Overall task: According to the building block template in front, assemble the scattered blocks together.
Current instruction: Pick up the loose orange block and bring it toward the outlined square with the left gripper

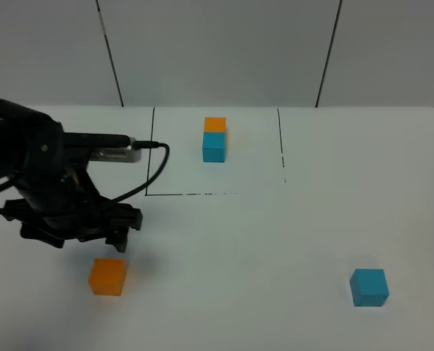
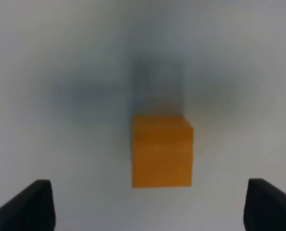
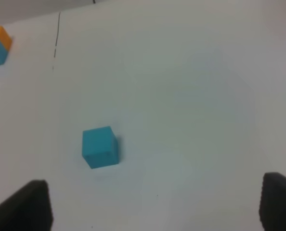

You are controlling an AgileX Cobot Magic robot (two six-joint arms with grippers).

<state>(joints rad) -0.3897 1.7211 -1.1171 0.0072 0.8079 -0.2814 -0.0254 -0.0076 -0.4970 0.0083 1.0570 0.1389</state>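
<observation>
Black left arm [image 1: 34,157] by the left edge of the white tabletop [image 1: 275,248], left gripper [image 1: 118,234] gaping wide; right gripper [image 3: 151,207] likewise

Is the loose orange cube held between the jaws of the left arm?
No, the orange cube lies free on the table, and the open jaws stand clear of both its sides.

I see the joined pair [image 1: 214,139] at the back of the counter [image 1: 275,241], inside the drawn square [image 1: 180,194]; one loose block [image 1: 107,276] front left, the other block [image 1: 369,286] front right, well apart.
</observation>
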